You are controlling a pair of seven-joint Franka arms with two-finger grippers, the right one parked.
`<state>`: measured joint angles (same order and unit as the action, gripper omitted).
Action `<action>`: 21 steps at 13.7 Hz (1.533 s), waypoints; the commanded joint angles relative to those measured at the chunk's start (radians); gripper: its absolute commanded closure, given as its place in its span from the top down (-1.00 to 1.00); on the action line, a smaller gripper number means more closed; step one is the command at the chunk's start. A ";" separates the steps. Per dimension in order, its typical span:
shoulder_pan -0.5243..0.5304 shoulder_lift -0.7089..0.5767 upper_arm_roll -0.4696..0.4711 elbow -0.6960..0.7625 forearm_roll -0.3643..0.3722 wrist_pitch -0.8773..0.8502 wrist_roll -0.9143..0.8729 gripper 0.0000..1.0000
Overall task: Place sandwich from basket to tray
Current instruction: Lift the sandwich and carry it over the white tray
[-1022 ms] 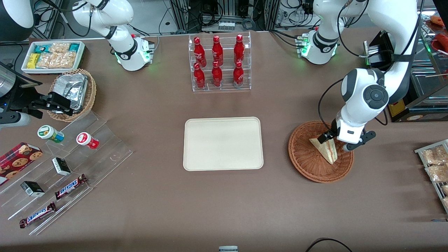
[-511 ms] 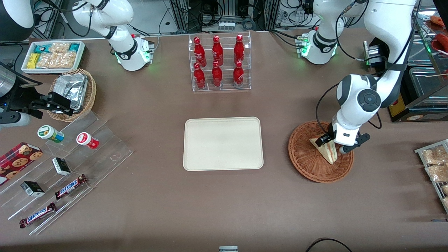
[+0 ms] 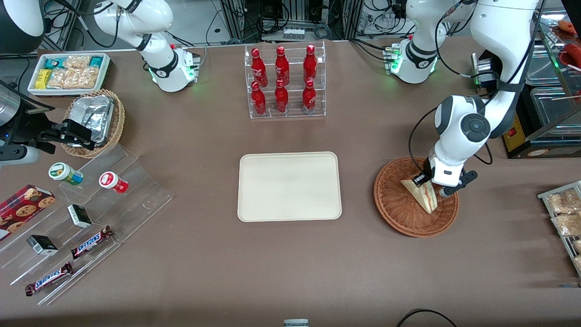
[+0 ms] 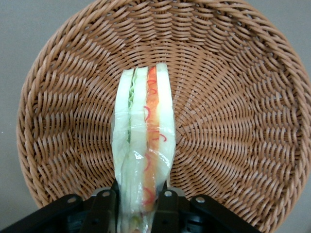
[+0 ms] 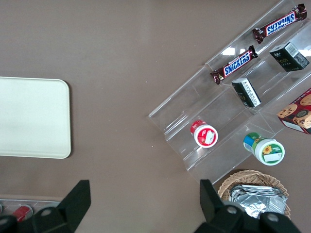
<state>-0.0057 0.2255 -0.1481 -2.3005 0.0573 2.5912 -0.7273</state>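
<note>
The sandwich [image 3: 425,196] is a plastic-wrapped white wedge with red and green filling. It lies in the reddish-brown wicker basket [image 3: 399,209], toward the working arm's end of the table. My left gripper [image 3: 431,185] is down in the basket at the wedge's wide end. In the left wrist view the gripper [image 4: 138,204] has a black finger pressed against each side of the sandwich [image 4: 143,126], and the wrap narrows between them. The basket's weave [image 4: 233,121] shows all round it. The cream tray [image 3: 289,186] lies flat mid-table beside the basket, with nothing on it.
A clear rack of red bottles [image 3: 283,81] stands farther from the front camera than the tray. A wire rack of packaged snacks [image 3: 565,213] lies at the working arm's table edge. Clear steps with snack bars and cups [image 3: 86,218] lie toward the parked arm's end.
The left arm's wrist has sunk lower, bringing the fingers down round the sandwich's wide end. The sandwich lies where it was in the basket.
</note>
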 commanded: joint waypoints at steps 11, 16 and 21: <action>0.006 -0.136 -0.192 0.386 0.067 -0.688 0.155 -1.00; 0.009 -0.092 -0.359 0.414 0.067 -0.677 0.236 -1.00; 0.007 0.101 -0.516 0.547 0.094 -0.649 0.145 -1.00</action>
<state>-0.0084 0.2129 -0.6146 -1.8510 0.1150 1.9480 -0.5304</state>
